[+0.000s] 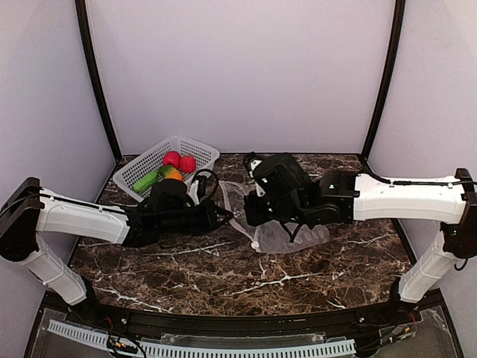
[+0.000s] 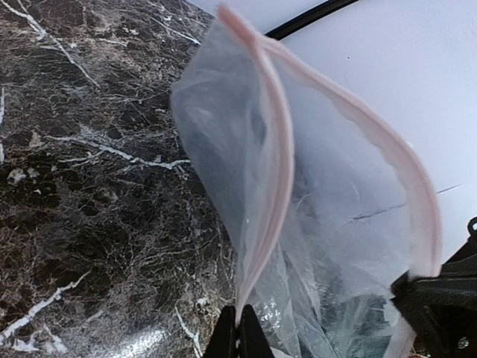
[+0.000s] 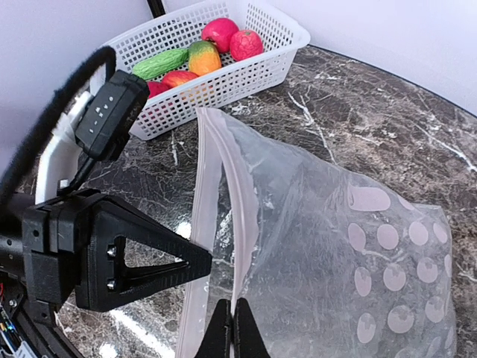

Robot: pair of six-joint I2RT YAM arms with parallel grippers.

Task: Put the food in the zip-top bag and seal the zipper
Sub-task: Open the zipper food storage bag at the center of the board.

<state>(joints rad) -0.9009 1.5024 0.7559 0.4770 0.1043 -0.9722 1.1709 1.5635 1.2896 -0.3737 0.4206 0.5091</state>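
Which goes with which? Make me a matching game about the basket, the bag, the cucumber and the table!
Things:
1. basket
2. bag
3. cucumber
4. table

Looks:
A. green
B. dark marble with white veins
C. clear with white dots
D. white lattice

Pairs: 1-D, 2-C, 3-A, 4-B
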